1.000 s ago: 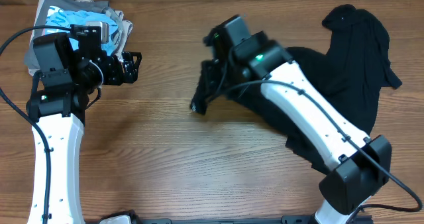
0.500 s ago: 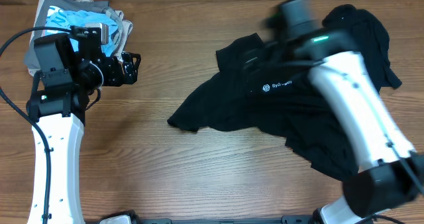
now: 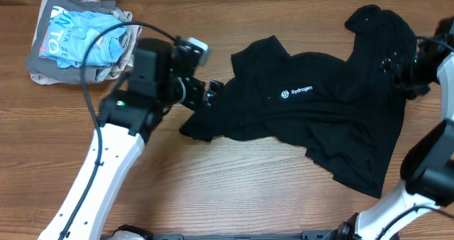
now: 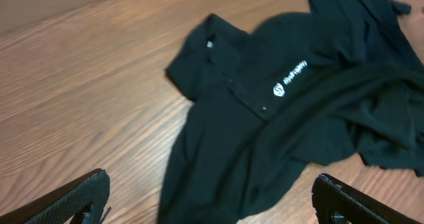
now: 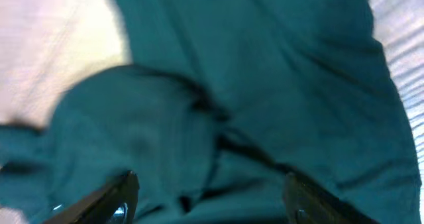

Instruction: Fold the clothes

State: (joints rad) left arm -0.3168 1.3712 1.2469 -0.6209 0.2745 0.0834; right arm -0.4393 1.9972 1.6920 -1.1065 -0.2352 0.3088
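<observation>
1. Fabric first: the large, thin, floppy black shirt [image 3: 333, 126] lies crumpled on the brown wood-grain worktop [image 3: 234, 190]. Its small white printed logo [image 3: 298, 92] faces up, and the collar sits just left of and above that logo.
2. Right of the logo the cloth heaps into a dark bunch. This is the same shirt, not a second one.
3. Left of the logo, at the shirt's edge, hangs the left pincer [image 3: 213, 92]. Its fingers are spread wide and empty, with cloth below them in the wrist view.
4. Far right of the logo, over the bunch, is the right pincer [image 3: 396, 66]. Its wrist view is blurred, but the fingers look apart, with fabric beneath and nothing clamped.
5. The step in hand looks like flattening before any fold.
   - Each pincer should take a single layer at an outer edge, on opposite sides of the logo.
   - Both should then draw apart low over the worktop so the wrinkles run out.
   - Grabbing mid-bunch would likely lift several layers and tangle them.
6. Well left of the logo, beyond the left pincer, rests a pile of folded grey and light-blue clothes [image 3: 78, 37]. Dragged cloth should stay apart from it.
</observation>
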